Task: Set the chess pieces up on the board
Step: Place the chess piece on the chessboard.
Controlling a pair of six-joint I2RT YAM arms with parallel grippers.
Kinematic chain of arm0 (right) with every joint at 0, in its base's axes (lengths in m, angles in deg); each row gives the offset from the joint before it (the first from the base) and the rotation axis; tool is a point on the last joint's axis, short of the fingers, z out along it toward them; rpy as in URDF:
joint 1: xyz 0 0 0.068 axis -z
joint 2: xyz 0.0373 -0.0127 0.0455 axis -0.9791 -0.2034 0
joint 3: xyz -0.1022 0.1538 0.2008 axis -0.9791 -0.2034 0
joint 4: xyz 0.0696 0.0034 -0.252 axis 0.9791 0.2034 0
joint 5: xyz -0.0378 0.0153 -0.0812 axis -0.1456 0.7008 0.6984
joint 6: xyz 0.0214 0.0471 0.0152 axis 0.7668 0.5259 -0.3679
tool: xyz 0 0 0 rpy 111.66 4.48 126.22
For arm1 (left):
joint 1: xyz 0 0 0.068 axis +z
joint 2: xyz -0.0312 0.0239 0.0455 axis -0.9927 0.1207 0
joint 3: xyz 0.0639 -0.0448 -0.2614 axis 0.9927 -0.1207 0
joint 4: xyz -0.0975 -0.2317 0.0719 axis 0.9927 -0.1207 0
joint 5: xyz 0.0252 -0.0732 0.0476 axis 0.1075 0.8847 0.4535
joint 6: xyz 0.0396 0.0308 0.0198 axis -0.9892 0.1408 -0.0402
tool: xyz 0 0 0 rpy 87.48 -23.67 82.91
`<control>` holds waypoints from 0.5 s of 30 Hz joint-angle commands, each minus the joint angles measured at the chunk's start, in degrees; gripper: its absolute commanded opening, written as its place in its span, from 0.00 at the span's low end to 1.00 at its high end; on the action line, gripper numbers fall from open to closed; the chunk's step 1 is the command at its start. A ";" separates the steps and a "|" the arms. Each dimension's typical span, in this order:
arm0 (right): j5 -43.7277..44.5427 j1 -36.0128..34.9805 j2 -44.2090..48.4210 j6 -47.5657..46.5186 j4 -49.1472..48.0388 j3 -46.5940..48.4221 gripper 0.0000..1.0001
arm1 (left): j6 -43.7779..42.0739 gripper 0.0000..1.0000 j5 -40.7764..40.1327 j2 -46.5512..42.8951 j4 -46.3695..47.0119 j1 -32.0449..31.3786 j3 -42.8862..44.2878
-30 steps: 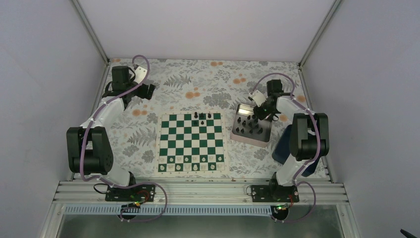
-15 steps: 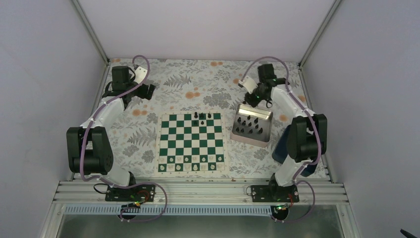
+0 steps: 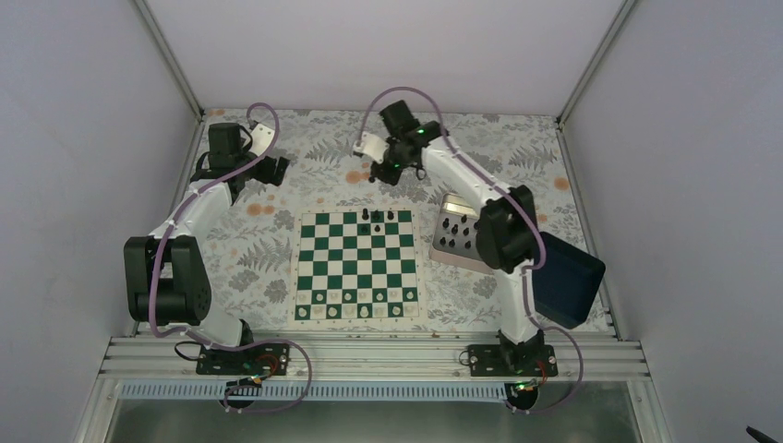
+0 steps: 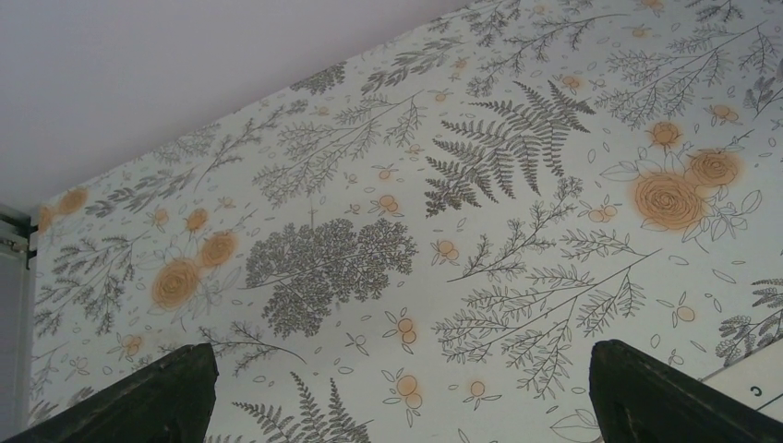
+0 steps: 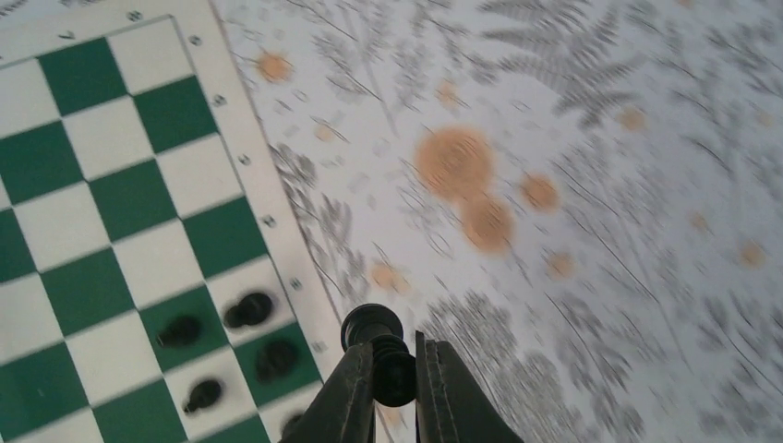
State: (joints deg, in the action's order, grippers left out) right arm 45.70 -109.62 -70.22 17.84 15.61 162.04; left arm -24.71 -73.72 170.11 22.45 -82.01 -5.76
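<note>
The green-and-white board (image 3: 355,266) lies mid-table, with several black chess pieces (image 3: 377,218) on its far rows and small white pieces along its near rows. My right gripper (image 3: 383,172) hovers over the cloth just beyond the board's far edge, shut on a black chess piece (image 5: 383,349). In the right wrist view the board's corner (image 5: 138,203) lies at the left with several black pieces (image 5: 249,309) on it. More black pieces stand in the silvery tray (image 3: 459,245). My left gripper (image 3: 275,168) is open and empty over the cloth at the far left; its fingertips (image 4: 166,388) show apart.
A dark blue box (image 3: 565,277) sits at the right, partly behind the right arm. The flowered cloth (image 3: 314,152) covers the table. Enclosure walls and metal posts bound the far and side edges.
My right gripper has lifted away from the tray with a black piece and swung left, to just beyond the board's far edge. The left arm has not moved.
</note>
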 commanded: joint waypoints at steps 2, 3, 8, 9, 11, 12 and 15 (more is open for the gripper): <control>-1.29 -5.47 -6.30 -0.72 3.55 7.74 0.04 | 0.14 1.00 -0.99 -1.52 0.42 0.15 0.89; -1.41 -6.14 -7.46 -0.73 3.57 9.00 0.04 | 0.14 1.00 -1.04 -1.68 0.48 0.17 0.81; -1.49 -8.62 -11.84 -1.16 3.76 11.13 0.04 | 0.05 1.00 -1.21 -2.24 0.75 0.23 0.35; -1.38 -9.04 -12.56 -1.23 3.81 11.32 0.04 | 0.05 1.00 -1.21 -2.27 0.85 0.24 0.28; -1.07 -9.75 -13.71 -1.45 3.84 11.47 0.04 | 0.05 1.00 -1.12 -2.31 1.01 0.26 0.12; -0.97 -10.01 -14.14 -1.43 3.82 11.48 0.04 | 0.05 1.00 -1.00 -2.30 1.04 0.29 0.11; -0.27 -10.80 -15.26 -1.60 3.92 11.37 0.04 | 0.05 1.00 -0.95 -2.22 1.03 0.35 0.15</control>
State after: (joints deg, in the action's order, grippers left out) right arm 44.98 -119.30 -83.58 17.19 18.58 171.85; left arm -24.73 -74.79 169.23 22.74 -81.92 -5.76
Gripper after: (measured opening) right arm 0.102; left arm 0.999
